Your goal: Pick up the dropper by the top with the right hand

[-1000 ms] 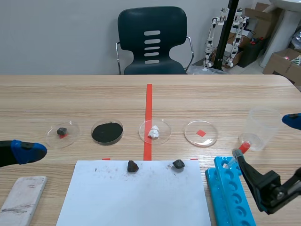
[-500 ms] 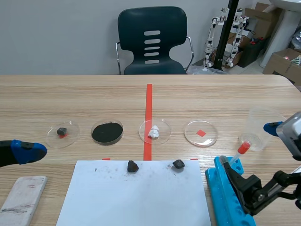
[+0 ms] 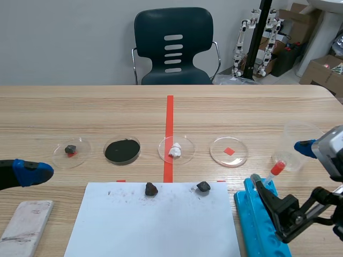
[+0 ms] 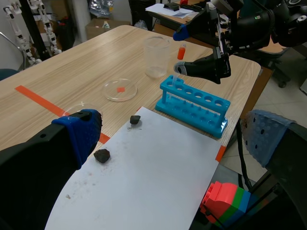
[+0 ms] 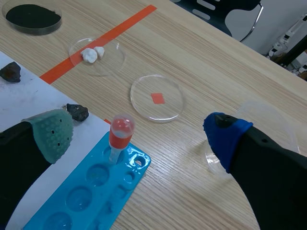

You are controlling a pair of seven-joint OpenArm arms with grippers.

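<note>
The dropper [image 5: 120, 134], a clear tube with a red bulb top [image 3: 276, 169], stands tilted in the end hole of the blue rack [image 3: 261, 225] at the table's right front. My right gripper [image 5: 139, 136] is open. Its grey-green pad [image 5: 52, 135] is on one side of the red bulb and its blue pad [image 5: 224, 134] on the other, neither touching it. The left wrist view shows the same from afar, with the dropper [image 4: 181, 51] between the right fingers. My left gripper [image 4: 170, 136] is open to the left of the white paper, holding nothing.
A clear plastic cup [image 3: 299, 145] stands just behind the rack. Several petri dishes line the middle of the table, the nearest holding a red square [image 3: 229, 151]. A white paper [image 3: 155, 219] carries two dark stones. A grey slab [image 3: 24, 227] lies at the front left.
The right gripper has shifted left and nearer, so its blue finger now sits close beside the red bulb. The dropper stays in the rack. The left arm has not moved.
</note>
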